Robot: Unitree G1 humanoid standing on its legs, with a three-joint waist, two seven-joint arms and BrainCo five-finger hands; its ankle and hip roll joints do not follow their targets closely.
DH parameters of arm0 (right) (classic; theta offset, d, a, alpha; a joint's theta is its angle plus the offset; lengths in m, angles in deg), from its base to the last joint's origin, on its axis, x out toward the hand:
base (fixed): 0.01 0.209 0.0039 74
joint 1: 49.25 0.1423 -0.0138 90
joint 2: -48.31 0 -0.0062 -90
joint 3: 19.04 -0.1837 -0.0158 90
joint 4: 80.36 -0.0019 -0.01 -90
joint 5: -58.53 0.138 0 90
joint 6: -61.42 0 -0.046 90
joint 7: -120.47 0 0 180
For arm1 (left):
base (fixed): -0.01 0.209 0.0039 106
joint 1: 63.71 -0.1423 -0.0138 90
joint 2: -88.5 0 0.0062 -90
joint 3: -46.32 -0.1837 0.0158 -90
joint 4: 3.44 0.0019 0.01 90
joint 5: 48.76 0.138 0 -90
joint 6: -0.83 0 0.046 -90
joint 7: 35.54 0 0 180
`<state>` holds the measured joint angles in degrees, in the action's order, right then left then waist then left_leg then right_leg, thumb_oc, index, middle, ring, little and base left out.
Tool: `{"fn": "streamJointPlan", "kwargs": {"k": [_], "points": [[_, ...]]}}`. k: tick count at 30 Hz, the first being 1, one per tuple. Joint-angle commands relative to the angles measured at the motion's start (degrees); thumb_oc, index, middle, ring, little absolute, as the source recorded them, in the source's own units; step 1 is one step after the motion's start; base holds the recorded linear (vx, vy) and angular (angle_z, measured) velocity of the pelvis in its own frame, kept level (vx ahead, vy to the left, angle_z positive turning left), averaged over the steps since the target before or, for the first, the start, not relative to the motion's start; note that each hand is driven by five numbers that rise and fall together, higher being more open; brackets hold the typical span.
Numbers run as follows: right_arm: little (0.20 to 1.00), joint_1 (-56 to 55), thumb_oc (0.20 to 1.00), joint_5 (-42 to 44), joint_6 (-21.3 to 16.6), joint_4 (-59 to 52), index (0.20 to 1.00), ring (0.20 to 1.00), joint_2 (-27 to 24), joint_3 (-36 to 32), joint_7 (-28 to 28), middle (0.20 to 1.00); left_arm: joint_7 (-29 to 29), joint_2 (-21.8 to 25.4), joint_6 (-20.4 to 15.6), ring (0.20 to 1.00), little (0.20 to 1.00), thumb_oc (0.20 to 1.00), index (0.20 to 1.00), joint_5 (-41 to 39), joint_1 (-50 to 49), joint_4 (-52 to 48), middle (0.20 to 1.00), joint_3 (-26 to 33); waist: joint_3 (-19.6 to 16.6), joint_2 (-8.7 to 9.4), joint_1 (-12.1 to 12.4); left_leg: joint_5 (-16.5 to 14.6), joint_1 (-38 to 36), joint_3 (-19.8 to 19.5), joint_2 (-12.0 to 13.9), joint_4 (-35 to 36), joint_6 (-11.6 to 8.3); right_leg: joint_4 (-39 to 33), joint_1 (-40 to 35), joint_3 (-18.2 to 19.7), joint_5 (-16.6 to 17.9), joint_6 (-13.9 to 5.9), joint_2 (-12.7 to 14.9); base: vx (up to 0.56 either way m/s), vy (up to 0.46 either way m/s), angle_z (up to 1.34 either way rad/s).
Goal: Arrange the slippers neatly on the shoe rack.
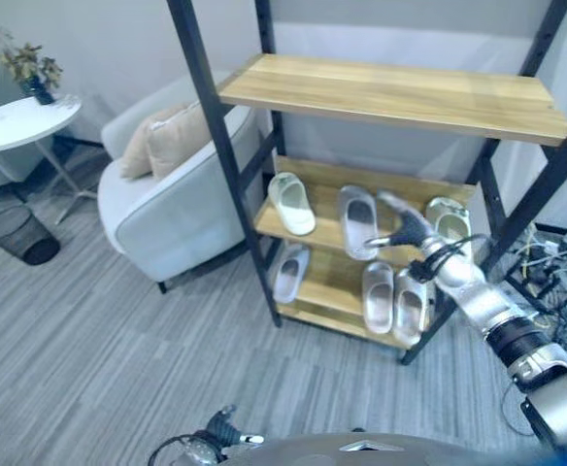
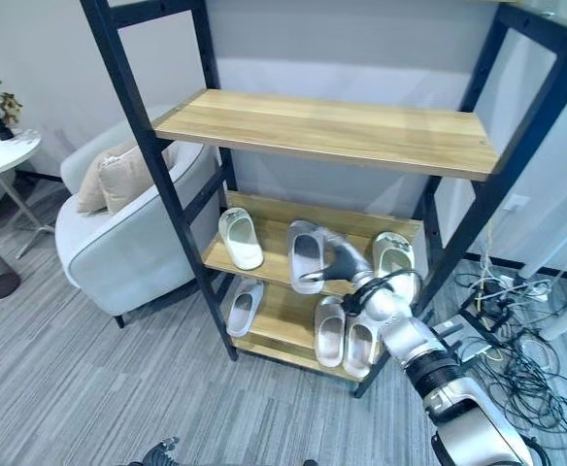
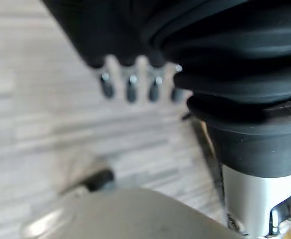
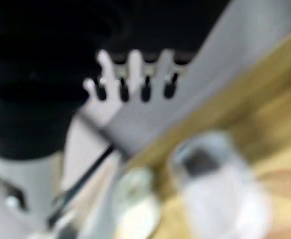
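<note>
At three o'clock on the rack's (image 1: pixel 390 97) middle shelf, right hand (image 1: pixel 407 229) hovers with straight fingers, empty, beside a grey slipper (image 1: pixel 357 221). Left hand (image 3: pixel 135 79) hangs open, empty.

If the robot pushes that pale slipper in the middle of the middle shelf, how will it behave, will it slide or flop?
The pale slipper looks like thick moulded foam, so probably light and fairly stiff, not floppy. It lies flat on its sole on the smooth wooden shelf, so a push would likely slide it rather than tip it. The right hand is beside it.
</note>
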<state>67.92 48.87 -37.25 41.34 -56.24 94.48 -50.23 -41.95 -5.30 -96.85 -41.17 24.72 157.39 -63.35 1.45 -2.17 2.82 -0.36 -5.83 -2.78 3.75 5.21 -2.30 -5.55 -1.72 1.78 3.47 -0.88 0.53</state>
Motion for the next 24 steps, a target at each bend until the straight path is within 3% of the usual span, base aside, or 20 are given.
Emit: {"fn": "streamJointPlan", "kwargs": {"k": [1, 5, 8, 12, 24], "points": [[1.000, 6.98, 1.000, -0.14, -0.64, 5.25, 1.000, 1.000, 0.37, 1.16, 5.16, 1.000, -1.70, 2.15, -0.77, 1.000, 1.000, 1.000, 1.000, 1.02, 3.29, 3.40, 1.000, -1.64, 2.03, 3.28, 0.69, -2.10, 4.48, -3.83, -0.06, -4.13, -0.41, 5.48, -1.03, -1.14, -7.31, -4.70, 5.65, -0.03, 0.032, 0.00], [1.000, 17.58, 1.000, 5.46, -0.32, 16.95, 1.000, 1.000, -1.24, 2.86, 6.74, 1.000, -2.85, 2.35, -1.68, 1.000, 1.000, 1.000, 1.000, -1.38, 6.17, 2.65, 1.000, -3.91, 5.12, 2.74, 1.81, -0.56, 9.78, -4.53, -1.15, -4.16, -0.21, 5.81, 3.82, -1.45, -5.89, -5.31, 6.48, -0.08, 0.062, 0.11], [1.000, 21.94, 1.000, 9.28, -0.85, 19.28, 1.000, 1.000, -2.52, 2.78, 7.00, 1.000, -4.42, 2.61, -2.17, 1.000, 1.000, 1.000, 1.000, -0.34, 7.68, 1.67, 1.000, -5.86, 6.40, 2.63, 2.20, 0.11, 12.08, -4.93, -1.68, -4.20, -0.18, 5.87, 5.77, -1.54, -5.25, -5.53, 6.77, -0.06, 0.053, 0.08], [1.000, 25.85, 1.000, 10.79, -1.32, 20.06, 1.000, 1.000, -5.05, 4.09, 7.76, 1.000, -3.83, 3.77, -2.66, 1.000, 1.000, 1.000, 1.000, -5.61, 9.30, 1.75, 1.000, -2.95, 7.35, 2.98, 2.89, 0.48, 14.66, -5.13, -2.20, -4.57, -0.25, 5.10, 7.38, -1.36, -4.34, -5.82, 7.17, 0.00, 0.063, 0.04], [1.000, 37.56, 1.000, 17.93, -1.56, 34.08, 1.000, 1.000, -8.55, 7.60, 6.48, 1.000, -3.87, 3.92, -3.40, 1.000, 1.000, 1.000, 1.000, -6.84, 10.20, 3.85, 1.000, -5.00, 10.62, 4.10, 5.83, 1.52, 23.08, -5.74, -3.63, -5.93, -0.58, 3.13, 13.54, -0.93, -1.67, -6.68, 7.75, -0.01, 0.036, 0.01]]}}
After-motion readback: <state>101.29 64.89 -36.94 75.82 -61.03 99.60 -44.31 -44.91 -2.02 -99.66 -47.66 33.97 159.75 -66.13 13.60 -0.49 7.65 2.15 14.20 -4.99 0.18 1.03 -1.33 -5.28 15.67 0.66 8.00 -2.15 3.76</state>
